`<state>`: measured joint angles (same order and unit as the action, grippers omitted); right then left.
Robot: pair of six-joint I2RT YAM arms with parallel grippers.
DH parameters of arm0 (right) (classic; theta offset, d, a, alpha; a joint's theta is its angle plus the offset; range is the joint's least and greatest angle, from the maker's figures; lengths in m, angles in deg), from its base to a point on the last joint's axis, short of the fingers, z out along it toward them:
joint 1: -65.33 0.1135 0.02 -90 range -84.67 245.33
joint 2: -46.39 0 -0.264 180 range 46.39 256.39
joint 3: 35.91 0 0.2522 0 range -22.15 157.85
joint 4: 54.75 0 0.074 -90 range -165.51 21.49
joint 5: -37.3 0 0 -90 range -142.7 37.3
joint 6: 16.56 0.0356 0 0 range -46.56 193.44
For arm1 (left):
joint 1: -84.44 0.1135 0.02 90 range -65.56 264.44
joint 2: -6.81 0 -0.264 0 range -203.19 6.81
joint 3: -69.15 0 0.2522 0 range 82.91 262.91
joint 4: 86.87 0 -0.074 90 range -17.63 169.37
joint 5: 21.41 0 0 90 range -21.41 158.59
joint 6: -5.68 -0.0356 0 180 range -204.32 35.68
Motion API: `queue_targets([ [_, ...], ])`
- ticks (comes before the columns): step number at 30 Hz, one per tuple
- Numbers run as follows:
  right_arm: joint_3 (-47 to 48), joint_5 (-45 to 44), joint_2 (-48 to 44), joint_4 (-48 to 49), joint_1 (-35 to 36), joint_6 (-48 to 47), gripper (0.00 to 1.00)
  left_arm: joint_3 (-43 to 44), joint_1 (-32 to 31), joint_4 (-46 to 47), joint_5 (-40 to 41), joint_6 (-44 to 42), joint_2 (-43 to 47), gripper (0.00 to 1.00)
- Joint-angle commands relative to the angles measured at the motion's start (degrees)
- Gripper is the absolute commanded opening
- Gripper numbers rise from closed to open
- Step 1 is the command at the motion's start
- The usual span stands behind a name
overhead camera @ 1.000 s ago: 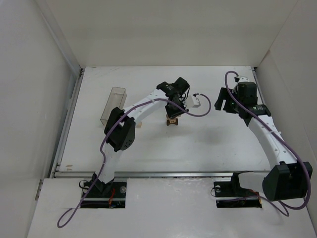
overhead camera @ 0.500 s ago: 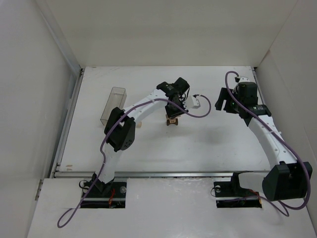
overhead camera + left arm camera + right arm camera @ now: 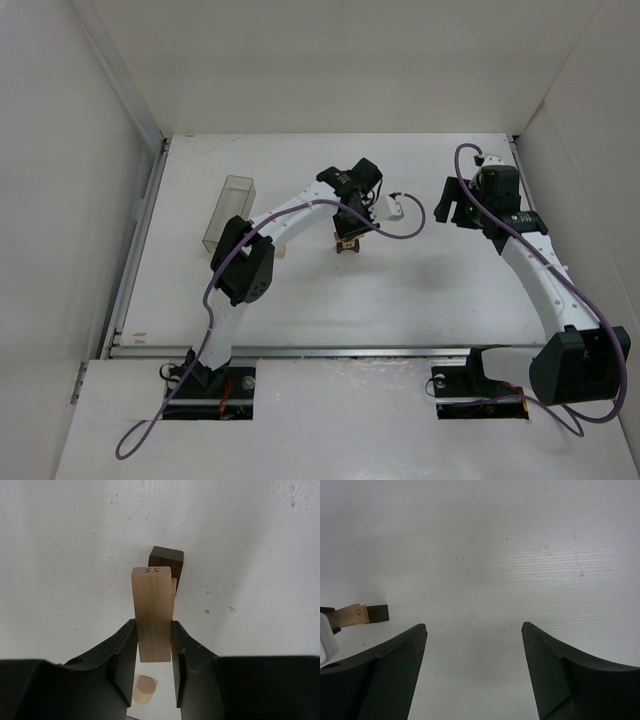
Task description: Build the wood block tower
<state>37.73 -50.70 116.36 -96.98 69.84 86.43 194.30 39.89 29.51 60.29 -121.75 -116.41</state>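
Observation:
The wood block tower (image 3: 349,243) is a tiny stack in the middle of the table. In the left wrist view, my left gripper (image 3: 153,625) is shut on a pale tan bar (image 3: 152,605) marked "55". The bar lies over a dark brown block (image 3: 167,560) that stands on the table. In the top view the left gripper (image 3: 352,224) hangs right over the stack. My right gripper (image 3: 473,626) is open and empty, and in the top view it (image 3: 450,206) is off to the right of the stack. The bar (image 3: 352,615) and dark block (image 3: 378,612) show at the left edge of the right wrist view.
A clear plastic rectangular box (image 3: 228,212) stands at the left. A small tan piece (image 3: 282,253) lies beside the left arm. A small round wooden piece (image 3: 144,690) lies on the table under the left fingers. White walls close in the table.

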Motion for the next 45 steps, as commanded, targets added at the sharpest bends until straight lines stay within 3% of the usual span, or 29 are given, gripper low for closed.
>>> queue_targets([
  [1, -0.11, 0.64, -1.60, 2.63, -0.29, -0.69, 0.82, -1.27, -0.18, 0.30, 0.03, 0.08, 0.52, 0.00],
  [13, -0.11, 0.64, -1.60, 2.63, -0.82, -1.22, 0.82, -1.27, -0.18, 0.30, 0.03, 0.60, 0.00, 0.00],
  [19, -0.11, 0.64, -1.60, 2.63, -0.82, -1.22, 0.82, -1.27, -0.18, 0.30, 0.03, 0.60, 0.00, 0.21],
  [26, -0.11, 1.16, -1.60, 2.63, -0.82, -1.22, 0.82, -1.27, -0.18, -0.23, 0.56, 0.60, 0.00, 0.38],
  [31, -0.11, 1.16, -1.60, 3.16, -0.82, -1.22, 0.82, -0.04, -0.18, -0.23, 0.56, 0.60, 0.00, 0.58],
  [39, -0.11, 1.69, -1.60, 3.16, -0.82, -1.22, 0.82, 1.55, -0.18, -1.54, 1.09, -0.63, 1.67, 0.64],
  [45, -0.64, 8.27, -0.89, 3.68, -0.82, -2.36, 0.84, -2.49, 2.27, -0.85, -0.39, -0.63, 7.37, 0.64],
])
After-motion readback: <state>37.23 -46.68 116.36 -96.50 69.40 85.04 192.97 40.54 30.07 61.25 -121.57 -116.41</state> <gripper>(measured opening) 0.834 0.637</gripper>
